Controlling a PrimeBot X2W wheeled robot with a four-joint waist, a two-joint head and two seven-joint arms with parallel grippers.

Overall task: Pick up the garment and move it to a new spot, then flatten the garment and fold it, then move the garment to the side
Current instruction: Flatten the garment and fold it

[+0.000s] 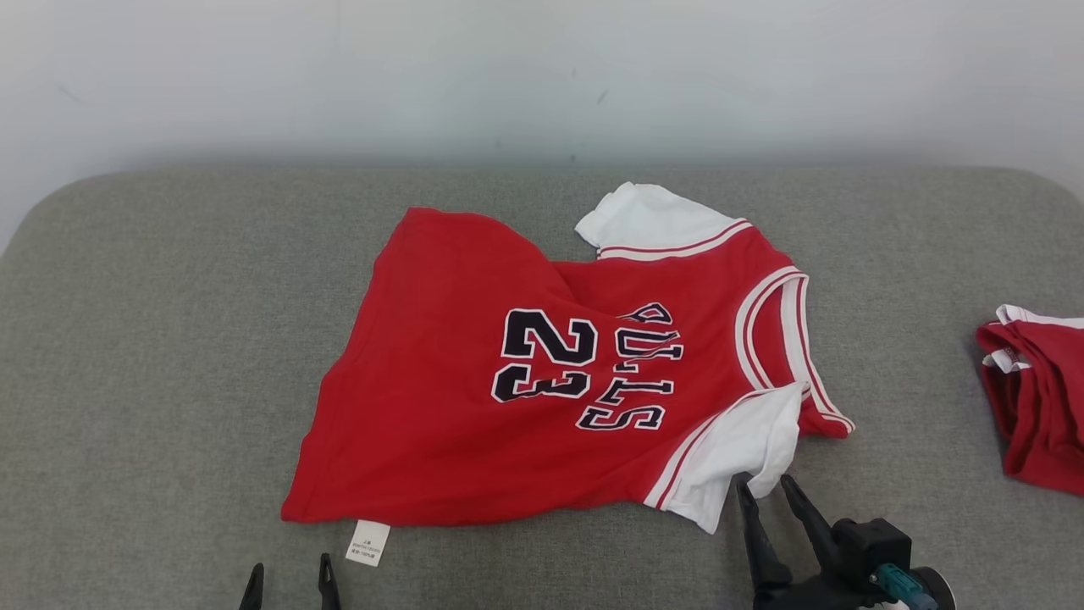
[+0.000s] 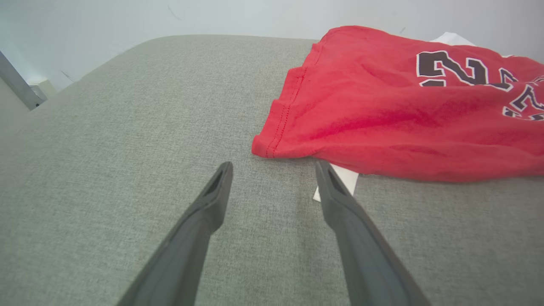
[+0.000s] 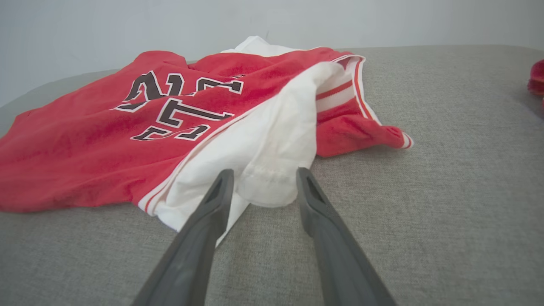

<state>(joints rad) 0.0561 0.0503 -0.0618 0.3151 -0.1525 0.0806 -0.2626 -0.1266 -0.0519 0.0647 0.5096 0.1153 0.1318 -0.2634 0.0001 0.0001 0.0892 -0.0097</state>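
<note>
- left gripper [image 1: 290,563] is cut off by the bottom edge in the head view, only the two tips poke in at about 7 o'clock; its fingers stand wide apart with nothing between them
- second red and white cloth [image 1: 1037,398] at 3 o'clock is sliced by the frame edge, so can't tell what it is
- white label [image 1: 368,542] sticks out from under the hem at 7 o'clock; print too small to read
- a crease swallows the start of the lettering
- jersey [image 1: 542,381] lies mid-cushion [image 1: 169,339], print up; long axis runs 9 to 3 o'clock, hem at 9, collar at 3, so the 23 reads sideways
- right gripper [image 1: 765,480] at 5 o'clock has its fingers partly spread either side of the near white sleeve [image 1: 745,449]; cloth sits between them, can't tell if they pinch it
</note>
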